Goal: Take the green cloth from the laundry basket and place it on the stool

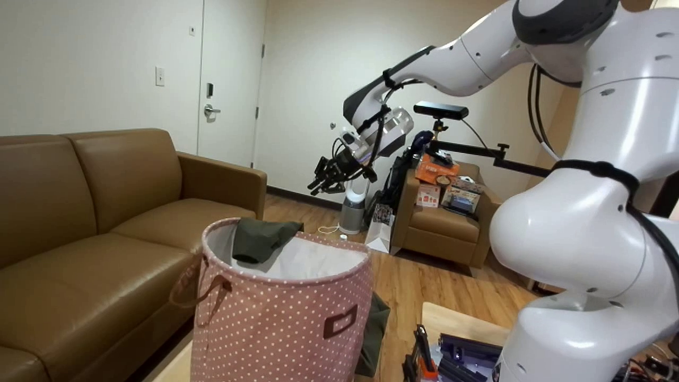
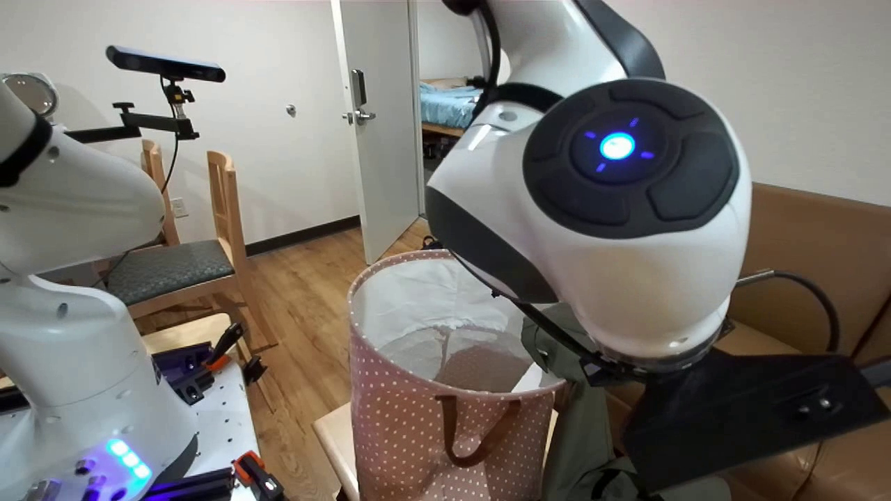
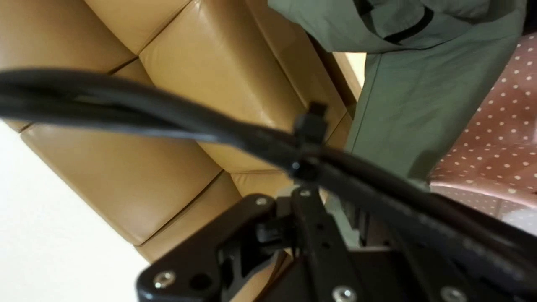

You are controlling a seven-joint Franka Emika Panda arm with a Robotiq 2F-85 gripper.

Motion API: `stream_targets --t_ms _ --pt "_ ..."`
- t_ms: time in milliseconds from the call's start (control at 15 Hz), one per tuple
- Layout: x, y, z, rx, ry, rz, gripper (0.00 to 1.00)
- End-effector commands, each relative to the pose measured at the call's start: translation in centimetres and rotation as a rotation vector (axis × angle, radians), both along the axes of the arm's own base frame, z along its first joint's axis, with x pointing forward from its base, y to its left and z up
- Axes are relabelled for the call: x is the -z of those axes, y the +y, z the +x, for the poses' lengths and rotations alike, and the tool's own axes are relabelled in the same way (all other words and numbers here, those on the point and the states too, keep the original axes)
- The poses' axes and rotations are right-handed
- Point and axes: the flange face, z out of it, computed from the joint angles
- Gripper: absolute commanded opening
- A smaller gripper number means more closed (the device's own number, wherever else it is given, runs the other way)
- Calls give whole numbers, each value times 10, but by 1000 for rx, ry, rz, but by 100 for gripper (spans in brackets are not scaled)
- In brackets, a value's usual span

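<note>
The pinkish-red dotted laundry basket [image 1: 281, 323] stands upright in both exterior views [image 2: 411, 424] and fills the right edge of the wrist view [image 3: 486, 138]. The green cloth [image 1: 262, 239] is draped over its rim, one end inside. The rest hangs down outside, and it also shows beside the basket in an exterior view [image 2: 578, 424] and in the wrist view [image 3: 398, 117]. My gripper [image 1: 314, 189] is in the air beyond the basket, apart from the cloth. Cables cover its fingertips in the wrist view, so its opening is unclear. A pale wooden top [image 2: 333, 442], possibly the stool, shows under the basket.
A brown leather couch [image 1: 106, 254] stands beside the basket and also shows in the wrist view [image 3: 218, 84]. A loaded armchair [image 1: 443, 223] and a fan [image 1: 352, 215] stand farther back. A tool-covered table edge [image 2: 233, 417] and wooden chair [image 2: 174, 268] are near the robot base.
</note>
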Motion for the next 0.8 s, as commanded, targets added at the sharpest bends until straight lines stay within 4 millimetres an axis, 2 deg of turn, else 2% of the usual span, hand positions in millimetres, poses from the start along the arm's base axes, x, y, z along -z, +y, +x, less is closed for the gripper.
stream_targets --t_ms 0,67,200,467,733 --pt "10 27 15 -87 24 -57 54" --pt "7 35 28 -118 24 -77 59" --pt "6 53 41 -188 27 -135 73" --pt "22 93 54 -307 53 -235 98" --pt "57 130 50 -434 105 -321 100"
